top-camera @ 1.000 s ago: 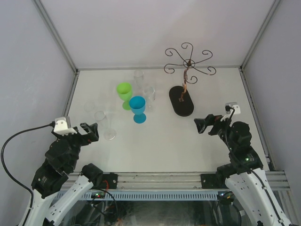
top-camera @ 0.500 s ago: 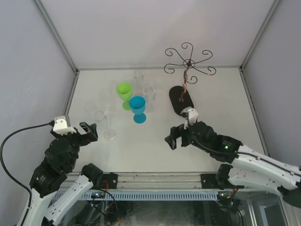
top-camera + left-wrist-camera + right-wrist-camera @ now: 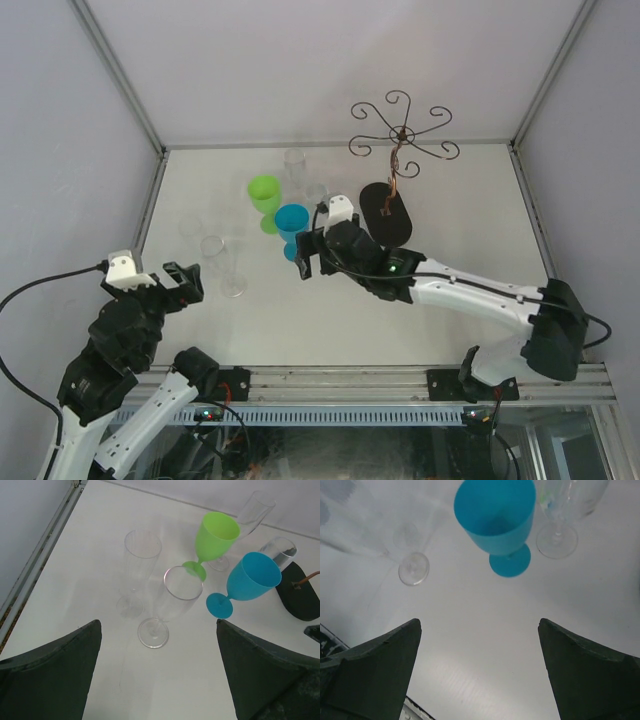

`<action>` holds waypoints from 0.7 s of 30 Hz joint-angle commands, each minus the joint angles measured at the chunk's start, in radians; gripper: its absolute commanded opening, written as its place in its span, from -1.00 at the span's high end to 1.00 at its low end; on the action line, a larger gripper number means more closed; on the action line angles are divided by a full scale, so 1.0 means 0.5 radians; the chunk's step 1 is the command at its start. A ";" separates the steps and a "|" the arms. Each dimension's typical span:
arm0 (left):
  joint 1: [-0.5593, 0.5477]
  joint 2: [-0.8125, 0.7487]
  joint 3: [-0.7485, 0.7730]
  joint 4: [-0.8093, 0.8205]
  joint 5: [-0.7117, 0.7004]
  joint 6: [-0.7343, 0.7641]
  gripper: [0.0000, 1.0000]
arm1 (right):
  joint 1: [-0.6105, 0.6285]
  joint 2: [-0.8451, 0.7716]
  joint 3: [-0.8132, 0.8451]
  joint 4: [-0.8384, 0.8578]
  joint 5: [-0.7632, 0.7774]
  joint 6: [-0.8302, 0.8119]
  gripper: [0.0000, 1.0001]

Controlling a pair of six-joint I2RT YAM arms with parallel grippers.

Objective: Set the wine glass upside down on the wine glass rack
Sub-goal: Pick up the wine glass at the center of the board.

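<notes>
The wine glass rack (image 3: 400,135), a dark wire stem with curled arms, stands on its black oval base (image 3: 386,214) at the back right. A blue wine glass (image 3: 292,228) stands upright mid-table beside a green one (image 3: 265,195). My right gripper (image 3: 308,258) is open and empty, just in front of the blue glass, which fills the top of the right wrist view (image 3: 496,515) ahead of the gripper (image 3: 479,625). My left gripper (image 3: 185,278) is open and empty at the near left. In its wrist view the gripper (image 3: 158,625) faces a clear goblet (image 3: 181,590).
Several clear glasses stand around: a flute (image 3: 141,555) at left, a tall one (image 3: 255,510) behind the green glass, and a short one (image 3: 278,550) by the rack base (image 3: 300,592). White walls with metal frame rails (image 3: 150,200) enclose the table.
My right arm has swung from the near right to the left, stopping in front of the blue glass. My left gripper has barely moved.
</notes>
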 commanded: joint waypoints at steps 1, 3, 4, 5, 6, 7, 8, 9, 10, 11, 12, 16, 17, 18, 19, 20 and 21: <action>0.015 -0.021 -0.019 0.058 -0.018 -0.030 -0.99 | -0.022 0.200 0.220 0.161 0.063 -0.039 -1.00; 0.015 -0.028 -0.027 0.071 -0.022 -0.022 -0.99 | -0.047 0.296 0.283 0.163 0.040 -0.051 -1.00; 0.015 -0.030 -0.028 0.074 -0.024 -0.017 -0.99 | -0.060 0.352 0.290 0.166 0.026 -0.063 -1.00; 0.015 -0.035 -0.029 0.072 -0.030 -0.017 -0.99 | -0.072 0.391 0.342 0.170 0.013 -0.074 -1.00; 0.015 -0.034 -0.029 0.071 -0.036 -0.017 -0.99 | -0.078 0.426 0.377 0.179 0.000 -0.094 -1.00; 0.015 -0.040 -0.032 0.071 -0.040 -0.015 -0.99 | -0.085 0.460 0.402 0.183 -0.005 -0.109 -1.00; 0.015 -0.043 -0.033 0.071 -0.045 -0.014 -0.99 | -0.089 0.499 0.426 0.181 -0.007 -0.124 -1.00; 0.015 -0.048 -0.033 0.072 -0.054 -0.014 -0.99 | -0.092 0.535 0.459 0.174 -0.009 -0.139 -1.00; 0.014 -0.055 -0.035 0.071 -0.060 -0.011 -0.99 | -0.096 0.575 0.496 0.160 -0.010 -0.149 -1.00; 0.015 -0.059 -0.035 0.074 -0.065 -0.012 -0.99 | -0.099 0.614 0.528 0.148 -0.010 -0.161 -1.00; 0.015 -0.063 -0.036 0.074 -0.066 -0.011 -0.99 | -0.099 0.646 0.560 0.140 -0.008 -0.175 -1.00; 0.015 -0.074 -0.038 0.074 -0.076 -0.008 -0.99 | -0.112 0.765 0.659 0.128 0.027 -0.203 -1.00; 0.015 -0.074 -0.038 0.074 -0.076 -0.008 -0.99 | -0.118 0.788 0.683 0.129 0.027 -0.208 -1.00; 0.015 -0.071 -0.039 0.077 -0.075 -0.005 -0.99 | -0.127 0.816 0.709 0.128 0.022 -0.214 -1.00; 0.015 -0.073 -0.039 0.077 -0.076 -0.005 -0.99 | -0.137 0.842 0.738 0.122 0.018 -0.224 -1.00; 0.015 -0.076 -0.040 0.080 -0.074 -0.003 -0.99 | -0.151 0.872 0.772 0.105 0.014 -0.229 -1.00; 0.014 -0.079 -0.040 0.081 -0.076 -0.002 -0.99 | -0.165 0.901 0.803 0.093 0.010 -0.232 -1.00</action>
